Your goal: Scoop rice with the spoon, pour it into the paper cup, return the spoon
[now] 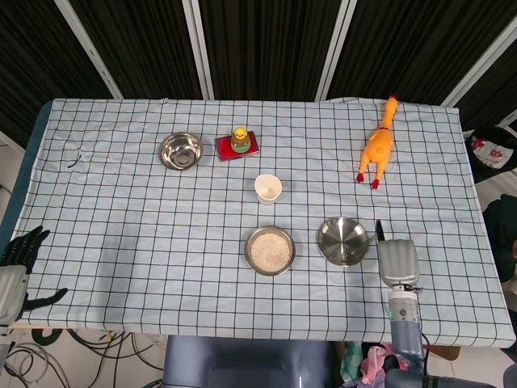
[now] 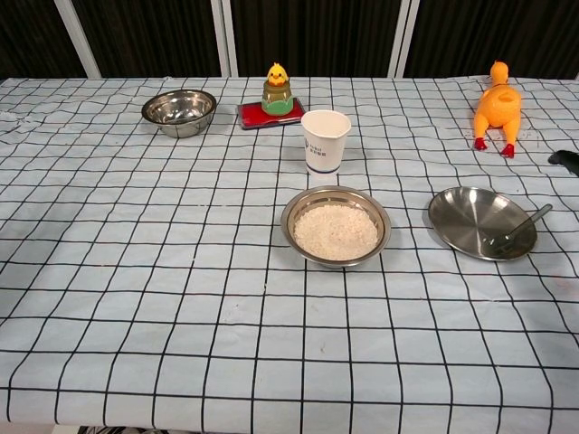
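The metal spoon [image 2: 518, 229] lies in the shallow steel plate [image 2: 461, 217], its handle leaning on the right rim, with nothing touching it. My right hand [image 1: 397, 262] hovers just right of the plate [image 1: 335, 234], holding nothing; only a dark fingertip [image 2: 565, 160] shows at the chest view's right edge. The steel bowl of rice [image 2: 336, 228] sits in the middle, and the white paper cup [image 2: 325, 140] stands upright behind it. My left hand [image 1: 19, 267] stays off the table's near left corner, fingers apart and empty.
An empty steel bowl [image 2: 179, 110] and a chick toy on a red block [image 2: 275, 94] stand at the back left. An orange rubber chicken [image 2: 495, 108] lies at the back right. The checked cloth [image 2: 163, 298] covers the table.
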Available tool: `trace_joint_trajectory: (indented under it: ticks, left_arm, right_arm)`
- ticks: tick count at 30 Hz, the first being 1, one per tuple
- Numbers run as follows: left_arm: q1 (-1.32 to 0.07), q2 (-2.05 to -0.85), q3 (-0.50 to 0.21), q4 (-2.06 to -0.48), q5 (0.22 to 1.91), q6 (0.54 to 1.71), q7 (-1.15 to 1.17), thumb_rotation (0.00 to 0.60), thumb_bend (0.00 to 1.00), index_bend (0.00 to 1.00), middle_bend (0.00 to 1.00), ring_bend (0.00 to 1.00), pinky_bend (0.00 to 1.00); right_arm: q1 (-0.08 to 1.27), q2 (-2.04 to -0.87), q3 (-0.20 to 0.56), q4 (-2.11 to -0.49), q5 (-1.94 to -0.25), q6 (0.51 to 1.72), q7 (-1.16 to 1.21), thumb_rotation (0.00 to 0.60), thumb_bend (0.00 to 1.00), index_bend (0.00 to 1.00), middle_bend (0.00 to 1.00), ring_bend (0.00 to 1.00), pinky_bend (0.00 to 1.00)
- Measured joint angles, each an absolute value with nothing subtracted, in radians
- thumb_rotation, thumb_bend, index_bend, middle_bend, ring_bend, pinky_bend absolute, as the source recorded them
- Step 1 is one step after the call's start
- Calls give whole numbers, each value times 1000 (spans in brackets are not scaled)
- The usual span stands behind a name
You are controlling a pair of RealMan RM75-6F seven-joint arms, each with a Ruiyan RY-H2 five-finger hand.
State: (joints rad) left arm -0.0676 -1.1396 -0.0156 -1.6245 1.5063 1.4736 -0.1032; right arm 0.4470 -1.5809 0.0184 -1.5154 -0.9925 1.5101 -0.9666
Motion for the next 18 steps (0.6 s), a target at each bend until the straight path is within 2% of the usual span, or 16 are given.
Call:
trace_joint_trajectory:
  ticks: [1,2,4,7,10,18]
  left_arm:
    - [-68,-1140,-15,-1623,1509,1475,-101,600,11,0,0,0,0]
    - [-67,-1140,-14,-1621,1511,1476,-99,600,11,0,0,0,0]
    - [-67,-1141,-12,-1618,1514,1477,-91,600,11,0,0,0,0]
    - [-66,-1140,-9,-1615,1516,1477,-76,600,11,0,0,0,0]
    - [-65,-1139,-6,-1612,1517,1477,-53,600,11,0,0,0,0]
    - [-60,-1140,-4,-1602,1520,1487,17,600,8,0,0,0,0]
  right_arm:
    - [440,-1565,10,-1526,-1013,1518,-957,600,254,53,497,616,568]
    - [433,-1546,1,-1538,-1034,1527,-945,600,244,34,408,521,493]
    - [412,-1494,-21,-1571,-1077,1545,-907,600,206,0,173,239,313]
    - [377,-1406,-53,-1626,-1124,1561,-835,600,161,0,19,47,234]
    - [341,-1320,-82,-1674,-1166,1578,-751,600,122,0,0,0,218]
    - [245,-1179,-159,-1695,-1328,1639,-459,600,110,0,0,0,210]
